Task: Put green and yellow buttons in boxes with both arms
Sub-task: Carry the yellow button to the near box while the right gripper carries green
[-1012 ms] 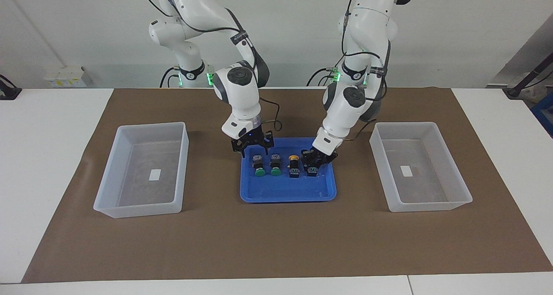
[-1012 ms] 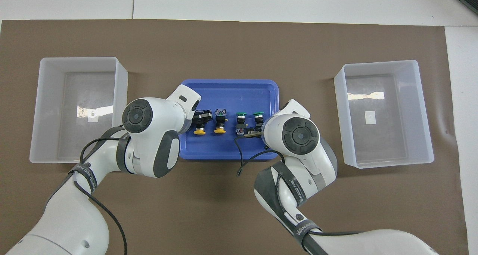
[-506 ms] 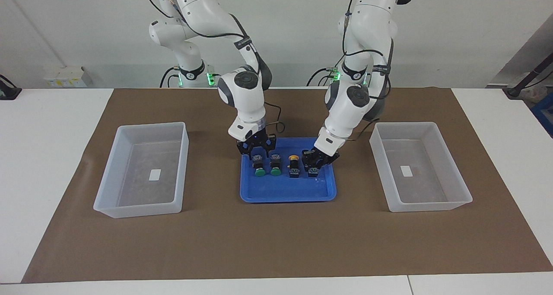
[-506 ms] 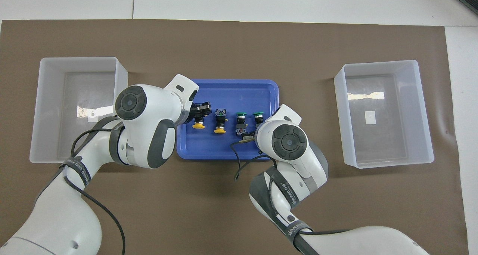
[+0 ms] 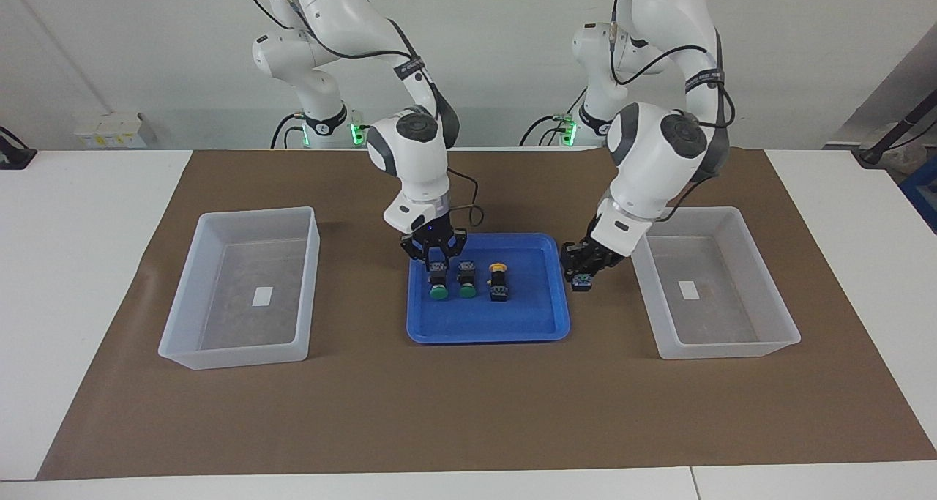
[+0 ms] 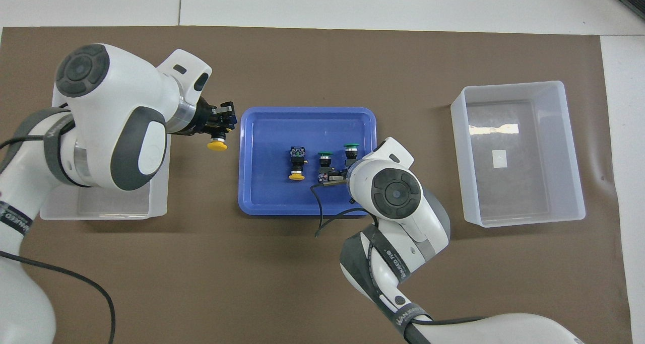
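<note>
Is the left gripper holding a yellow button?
Touching. In the overhead view the left gripper is shut on the yellow button, lifted clear of the tray.

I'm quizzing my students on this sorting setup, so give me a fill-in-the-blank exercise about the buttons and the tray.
1. The carried button in the left tool has a ____ cap.
2. The gripped button in the right tool has a ____ cap.
3. The blue tray contains ____ buttons.

Missing words: yellow; green; three.
</note>
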{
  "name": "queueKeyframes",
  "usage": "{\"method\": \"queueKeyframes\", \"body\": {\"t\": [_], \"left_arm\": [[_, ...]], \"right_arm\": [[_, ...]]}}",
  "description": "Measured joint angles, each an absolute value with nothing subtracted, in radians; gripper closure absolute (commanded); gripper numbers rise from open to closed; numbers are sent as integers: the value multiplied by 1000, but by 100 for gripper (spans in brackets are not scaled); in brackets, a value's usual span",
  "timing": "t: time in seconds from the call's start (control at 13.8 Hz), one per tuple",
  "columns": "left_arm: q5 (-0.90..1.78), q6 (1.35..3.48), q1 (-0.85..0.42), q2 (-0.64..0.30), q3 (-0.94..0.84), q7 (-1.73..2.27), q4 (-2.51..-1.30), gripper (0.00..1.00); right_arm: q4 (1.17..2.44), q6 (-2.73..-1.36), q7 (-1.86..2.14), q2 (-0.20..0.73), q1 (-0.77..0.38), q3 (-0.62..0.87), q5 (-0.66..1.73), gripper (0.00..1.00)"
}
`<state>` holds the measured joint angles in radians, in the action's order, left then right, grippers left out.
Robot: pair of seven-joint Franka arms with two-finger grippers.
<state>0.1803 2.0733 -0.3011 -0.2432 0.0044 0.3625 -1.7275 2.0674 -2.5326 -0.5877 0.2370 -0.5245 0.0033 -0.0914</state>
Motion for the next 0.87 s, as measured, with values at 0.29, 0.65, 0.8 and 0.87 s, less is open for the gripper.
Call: {"method": "queueKeyframes", "body": {"t": [0.29, 0.65, 0.8, 0.87], "left_arm": [[104, 1991, -195, -238, 9, 308, -1663, 100], [102, 1991, -35, -242, 12, 93, -1674, 100], [102, 2024, 4, -239, 12, 51, -1715, 100], [102, 2056, 11, -237, 12, 38, -1749, 100]], "right_arm": [[2066, -2394, -588, 95, -445, 0, -97, 100], [2087, -2260, -439, -42, -275, -2, -101, 100], [2133, -2254, -314, -78, -190, -4, -100, 100], [2156, -2254, -257, -88, -154, -4, -98, 100]]}}
